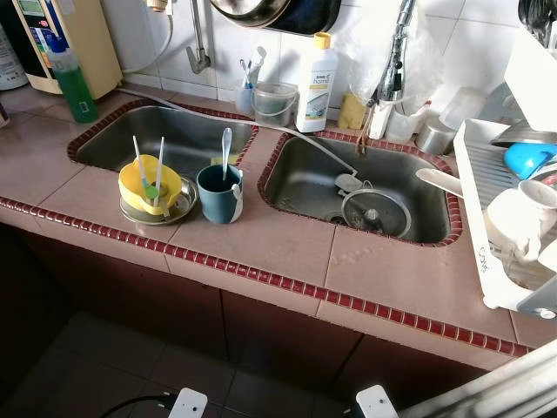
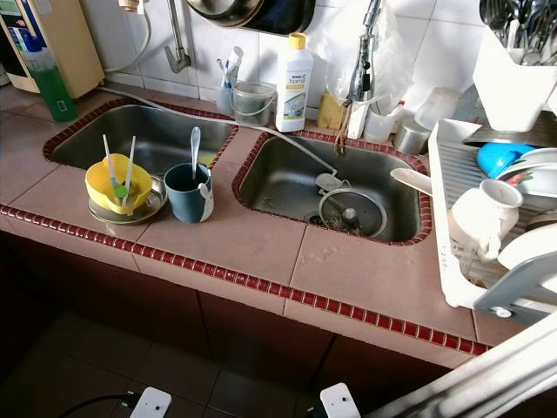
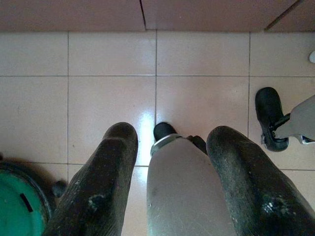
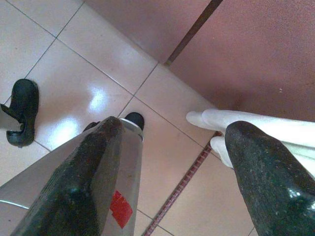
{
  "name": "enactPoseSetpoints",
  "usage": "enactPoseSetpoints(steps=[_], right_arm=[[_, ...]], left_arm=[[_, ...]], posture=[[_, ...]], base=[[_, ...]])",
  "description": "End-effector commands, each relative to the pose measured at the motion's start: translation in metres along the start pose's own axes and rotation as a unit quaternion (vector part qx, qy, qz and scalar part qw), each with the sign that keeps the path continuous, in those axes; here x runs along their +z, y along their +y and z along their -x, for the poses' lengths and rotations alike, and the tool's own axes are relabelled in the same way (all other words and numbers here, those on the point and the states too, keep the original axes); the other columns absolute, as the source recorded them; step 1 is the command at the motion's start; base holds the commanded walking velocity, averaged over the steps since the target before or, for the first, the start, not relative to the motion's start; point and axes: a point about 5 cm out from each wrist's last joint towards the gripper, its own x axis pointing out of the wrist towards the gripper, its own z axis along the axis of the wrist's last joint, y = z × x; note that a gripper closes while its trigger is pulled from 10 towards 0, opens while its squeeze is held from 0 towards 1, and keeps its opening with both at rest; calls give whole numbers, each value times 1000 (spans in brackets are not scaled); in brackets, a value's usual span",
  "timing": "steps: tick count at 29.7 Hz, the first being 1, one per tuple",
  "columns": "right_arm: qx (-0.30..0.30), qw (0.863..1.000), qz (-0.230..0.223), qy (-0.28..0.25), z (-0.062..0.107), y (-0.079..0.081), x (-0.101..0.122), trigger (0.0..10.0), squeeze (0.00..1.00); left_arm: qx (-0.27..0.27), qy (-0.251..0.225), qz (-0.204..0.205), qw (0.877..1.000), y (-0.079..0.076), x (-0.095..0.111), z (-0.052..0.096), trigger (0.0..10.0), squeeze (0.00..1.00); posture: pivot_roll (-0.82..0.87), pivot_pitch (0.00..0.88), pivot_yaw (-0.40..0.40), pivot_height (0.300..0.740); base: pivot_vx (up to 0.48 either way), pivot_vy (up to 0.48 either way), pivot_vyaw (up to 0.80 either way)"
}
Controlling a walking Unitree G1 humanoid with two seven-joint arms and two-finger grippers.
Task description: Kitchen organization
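Looking down, head views: a tiled desk [image 1: 261, 235] edged in red holds two steel sinks.
Yellow bowl [image 1: 150, 185]: on a metal plate at the left sink's front rim, with utensils standing in it.
Blue mug [image 1: 218, 193]: just beside the bowl, a spoon upright inside.
Right sink [image 1: 305, 187]: a strainer lid lies by the drain.
Dish rack [image 1: 487, 209]: white, at the desk's right end, with a white cup and a blue bowl on it.
Detergent bottle [image 1: 315, 84]: white, against the wall tiles between the sinks.
Left wrist view: left claw [image 3: 172, 167] hangs over the floor tiles, fingers spread wide, holding nothing.
Right wrist view: right claw [image 4: 172, 162] hangs near the cabinet front, fingers wide apart, holding nothing.
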Motion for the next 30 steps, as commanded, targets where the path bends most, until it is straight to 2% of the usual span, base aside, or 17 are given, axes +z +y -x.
enactPoseSetpoints(steps=[1, 22, 24, 30], right_arm=[[7, 1000, 0, -25, -1, -19, 14, 10000, 0], [8, 1000, 3, -25, -1, -19, 14, 10000, 0], [13, 1000, 10, -20, 0, -18, 10, 10000, 0], [15, 1000, 12, -18, 1, -18, 7, 10000, 0]], left_arm=[[-8, -82, 66, 994, 5, 38, -4, 10000, 0], [-9, -83, 64, 994, 5, 38, -4, 10000, 0], [-11, -76, 47, 996, 6, 33, -4, 10000, 0], [-11, -73, 40, 996, 7, 31, -3, 10000, 0]], posture=[[-148, 54, -66, 740], [-148, 54, -66, 740], [-140, 47, -70, 740], [-140, 44, -68, 740]], base=[[0, 0, 0], [0, 0, 0], [0, 0, 0], [0, 0, 0]])
